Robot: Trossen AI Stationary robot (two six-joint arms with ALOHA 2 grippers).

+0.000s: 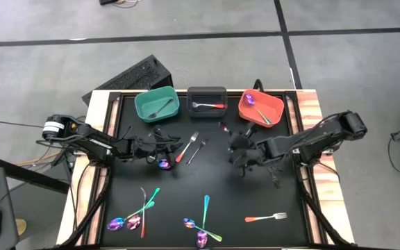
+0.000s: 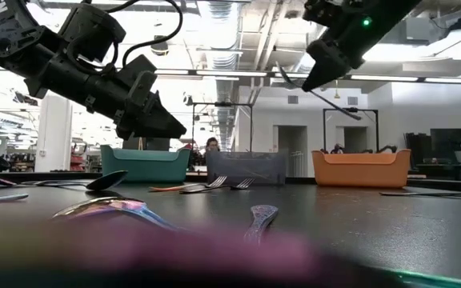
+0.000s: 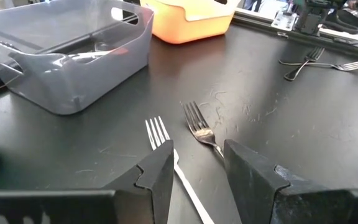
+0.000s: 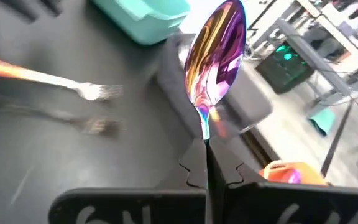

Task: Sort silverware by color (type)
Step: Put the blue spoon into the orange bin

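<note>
The right claw (image 4: 207, 169) pinches a shiny purple spoon (image 4: 216, 59); its handle hides between the fingers. The left claw (image 3: 194, 165) is spread above two forks (image 3: 199, 129), whose handles are cut off.

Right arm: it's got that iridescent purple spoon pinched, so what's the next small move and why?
Probably carry it toward the orange rectangular bin at the back right and stop above it. The right hand is shut on the iridescent purple spoon, lifted off the black table, and that bin already seems to hold a similar iridescent piece. The left hand is over two forks.
</note>
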